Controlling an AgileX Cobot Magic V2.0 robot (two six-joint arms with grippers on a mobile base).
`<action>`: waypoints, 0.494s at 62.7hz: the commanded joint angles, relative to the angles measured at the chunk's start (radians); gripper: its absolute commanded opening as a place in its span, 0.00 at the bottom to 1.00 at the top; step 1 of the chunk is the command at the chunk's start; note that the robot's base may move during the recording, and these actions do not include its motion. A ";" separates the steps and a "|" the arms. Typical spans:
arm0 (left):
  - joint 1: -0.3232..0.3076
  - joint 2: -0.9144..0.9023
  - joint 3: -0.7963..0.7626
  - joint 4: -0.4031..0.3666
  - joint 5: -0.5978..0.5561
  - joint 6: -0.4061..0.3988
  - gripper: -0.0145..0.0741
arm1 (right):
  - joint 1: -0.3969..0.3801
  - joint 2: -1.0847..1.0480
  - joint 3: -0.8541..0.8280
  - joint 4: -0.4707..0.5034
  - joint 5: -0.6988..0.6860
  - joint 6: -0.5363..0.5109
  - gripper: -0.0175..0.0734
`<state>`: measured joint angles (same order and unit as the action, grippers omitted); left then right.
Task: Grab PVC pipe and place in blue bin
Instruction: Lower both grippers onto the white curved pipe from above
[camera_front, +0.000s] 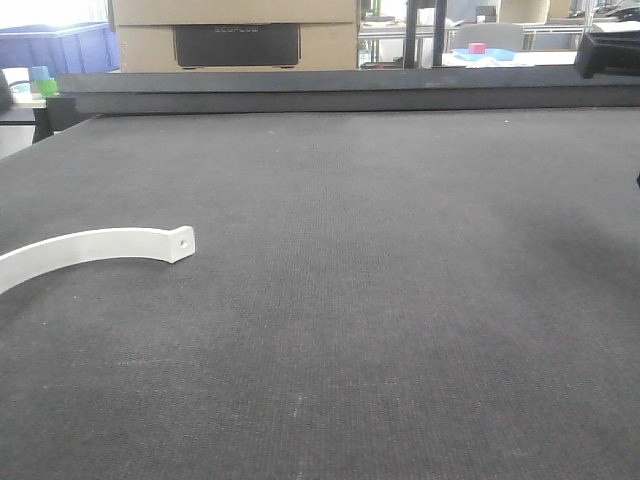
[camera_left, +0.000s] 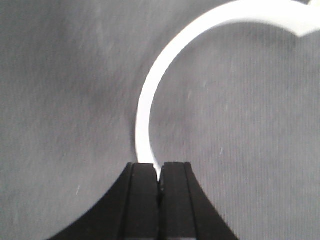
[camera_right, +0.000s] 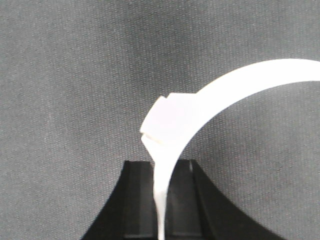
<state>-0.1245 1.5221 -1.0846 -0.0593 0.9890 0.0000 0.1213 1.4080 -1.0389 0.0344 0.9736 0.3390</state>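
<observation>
We cannot see into the blue bin (camera_front: 60, 48) beyond the table (camera_front: 400, 300). The left pincer (camera_left: 159, 172) clamps the pipe (camera_left: 144, 115); only the right wrist view shows the right pincer (camera_right: 161, 200) gripping a second pipe (camera_right: 240, 80).

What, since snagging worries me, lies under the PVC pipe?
Only the dark mat shows around the PVC pipe. The strip directly beneath it is covered, and the left end effector hides its gripped end.

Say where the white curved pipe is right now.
In the front view the pipe is at the left edge of the dark mat, holed end toward the middle; the left wrist view shows the left gripper shut on it.
</observation>
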 joint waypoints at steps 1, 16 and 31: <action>-0.008 0.038 -0.022 0.016 -0.012 -0.006 0.04 | 0.001 -0.012 -0.007 -0.010 -0.011 -0.010 0.01; -0.008 0.072 -0.022 0.018 -0.096 -0.006 0.04 | 0.001 -0.012 -0.007 -0.010 -0.009 -0.019 0.01; -0.008 0.090 -0.024 0.051 -0.105 0.000 0.19 | 0.001 -0.012 -0.006 -0.010 -0.009 -0.026 0.01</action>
<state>-0.1275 1.6085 -1.1023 -0.0196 0.8983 0.0000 0.1213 1.4080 -1.0389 0.0344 0.9736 0.3252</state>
